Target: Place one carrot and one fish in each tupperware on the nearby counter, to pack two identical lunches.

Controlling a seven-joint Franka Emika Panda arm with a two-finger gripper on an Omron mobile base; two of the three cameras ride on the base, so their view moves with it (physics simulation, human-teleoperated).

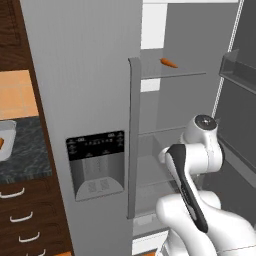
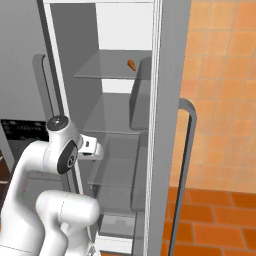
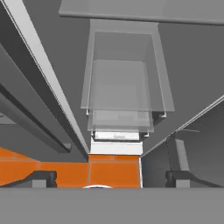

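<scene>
**Arm at the open fridge, one carrot up on a glass shelf**

Far left in the left base view, there's the dark marbled stone tabletop (image 1: 25, 150) over brown wooden drawers (image 1: 27, 215) with curved silver handles. At that edge sits a pale grey-white shallow tupperware tray (image 1: 6, 140), cut off by the frame, with a sliver of orange showing inside it; too little shows to say what that is. Behind the tabletop, an orange tiled wall (image 1: 15, 95).

Moving right, the tall grey closed fridge door (image 1: 85, 100) carries a black dispenser panel (image 1: 95, 146) and a long vertical handle (image 1: 133, 140). Past it the fridge stands open: clear glass shelves (image 1: 170, 75) stacked inside grey walls, and on an upper shelf lies a small tapered bright-orange carrot (image 1: 168, 62), alone, well above the arm. The right base view catches the same carrot (image 2: 131, 65) around the middle of its shelf's depth.

The white robot arm (image 1: 192, 165) is bent in front of the lower shelves. On the far right, the open fridge door (image 2: 167, 125) stands edge-on, with orange wall tiles and a darker orange tiled floor (image 2: 215, 225) beyond.

In the hand view, the end effector (image 3: 109, 177) looks down past stacked glass shelves (image 3: 122, 87) to the orange floor, its two dark fingertips (image 3: 41, 177) spread wide apart with nothing between them.
</scene>
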